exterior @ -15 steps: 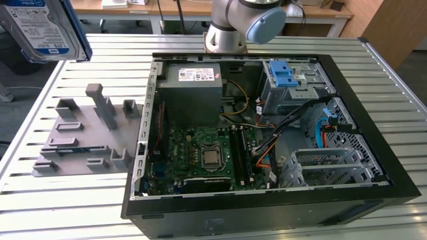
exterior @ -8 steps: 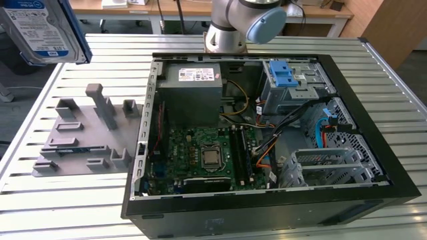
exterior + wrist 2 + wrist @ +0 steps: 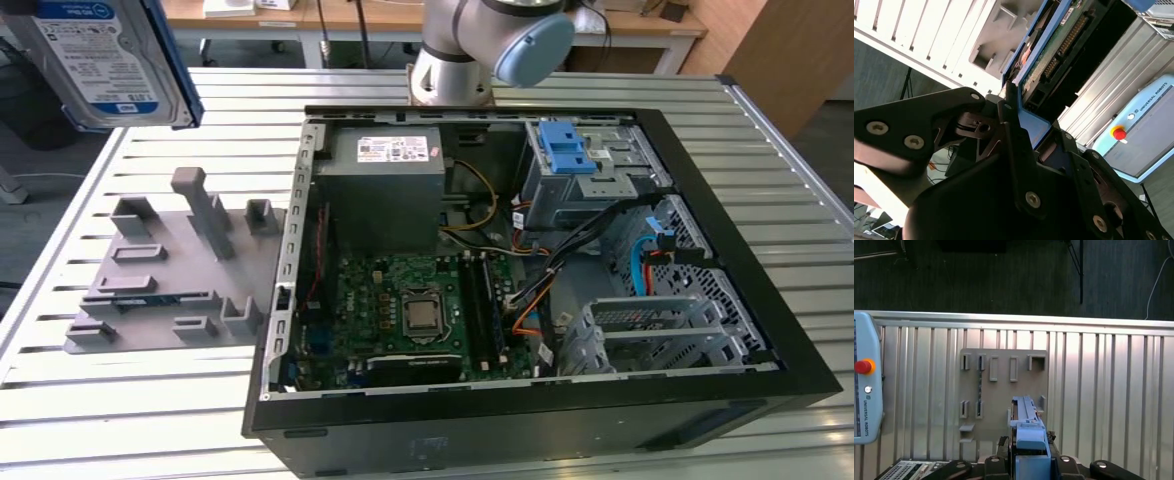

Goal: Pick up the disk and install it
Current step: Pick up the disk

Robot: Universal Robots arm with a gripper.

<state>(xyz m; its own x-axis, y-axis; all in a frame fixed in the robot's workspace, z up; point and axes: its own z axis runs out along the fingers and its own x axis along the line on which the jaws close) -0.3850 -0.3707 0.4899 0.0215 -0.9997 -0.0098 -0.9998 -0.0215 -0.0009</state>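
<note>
Claw (image 3: 1028,444) clenched on the disk (image 3: 104,60), held up in the air.
The disk's blue frame sat between the claw's fingers (image 3: 1006,125), its labelled end sticking out past them. A grey plate (image 3: 1004,385) lay on the slatted table (image 3: 1104,390) below the claw. The open case (image 3: 534,432) lay on that table too, off to one side of the claw and well apart.

Fixture plate (image 3: 174,278) on the table (image 3: 134,405), computer case (image 3: 534,432) to the exterior view's right of it, disk (image 3: 100,60) raised above the table.
</note>
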